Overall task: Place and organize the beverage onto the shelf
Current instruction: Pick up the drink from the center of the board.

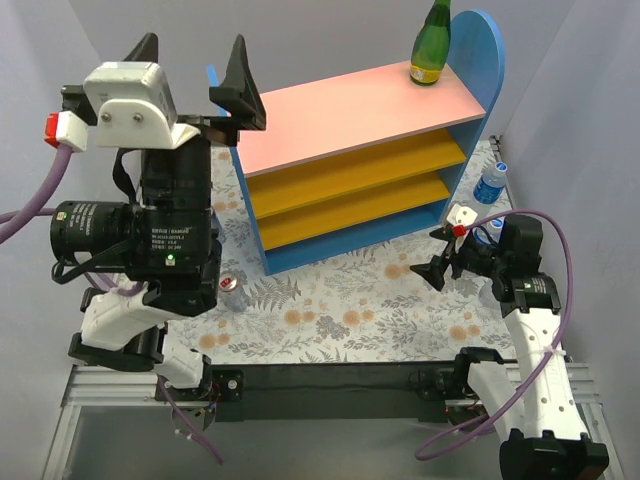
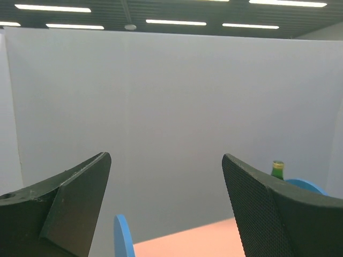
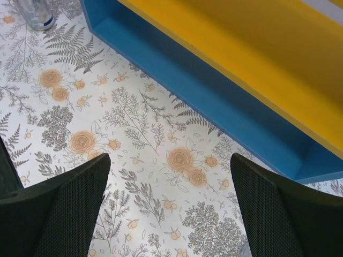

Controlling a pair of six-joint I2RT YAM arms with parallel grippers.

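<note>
Green glass bottle (image 1: 432,45) stood upright on pink top board of shelf (image 1: 350,110), at right end, just beside blue round-topped side panel. Silver-red can (image 1: 233,293) stood on floral bench (image 1: 340,315) in front of shelf's left corner, near left arm. Clear plastic bottle (image 1: 490,184) with blue label sat on bench right of shelf. Left pincer (image 1: 192,60) was raised high by shelf's left end, jaws wide apart, gripping nothing. Right pincer (image 1: 437,255) hung low over bench near shelf's right front corner, jaws spread, empty.
</note>
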